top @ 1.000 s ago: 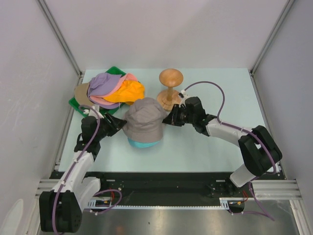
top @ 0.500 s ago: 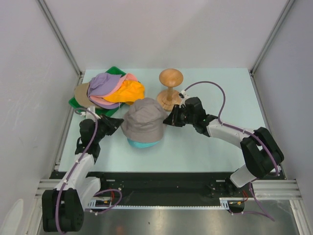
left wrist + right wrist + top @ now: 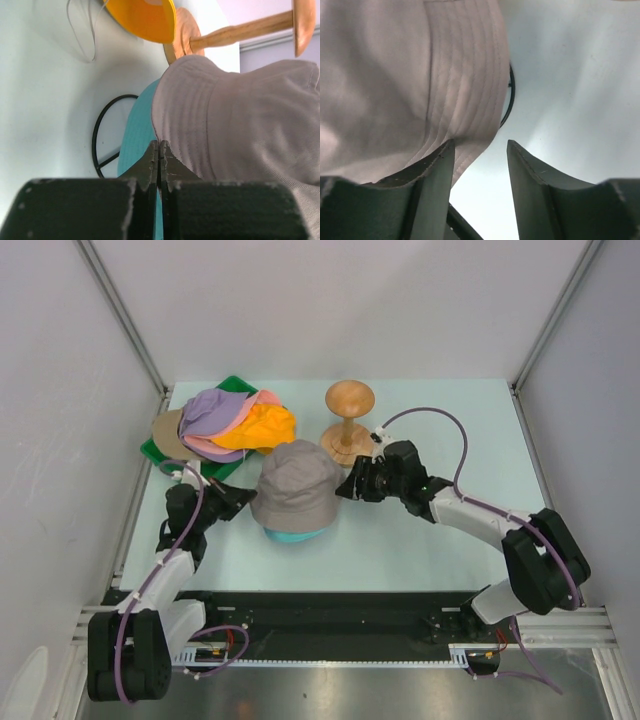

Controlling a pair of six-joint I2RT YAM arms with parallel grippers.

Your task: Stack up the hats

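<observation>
A grey hat [image 3: 296,492] sits over a teal hat [image 3: 290,535] at the table's middle; only the teal brim shows. My left gripper [image 3: 243,502] is at the grey hat's left side, shut on the edge of the grey brim [image 3: 240,125] above the teal hat [image 3: 137,135]. My right gripper [image 3: 347,488] is at the hat's right side, open, with the grey brim [image 3: 395,75] lying against its left finger [image 3: 437,165]. Lavender [image 3: 212,410], pink [image 3: 264,400] and orange [image 3: 262,427] hats lie piled at the back left, over a tan cap [image 3: 168,432].
The pile rests on a green tray [image 3: 232,384]. A wooden hourglass stand [image 3: 348,420] rises just behind the right gripper. A black wire ring stand [image 3: 100,145] lies under the teal hat.
The left gripper has closed. The right gripper has opened and let go of the grey brim. The grey hat has barely shifted.
</observation>
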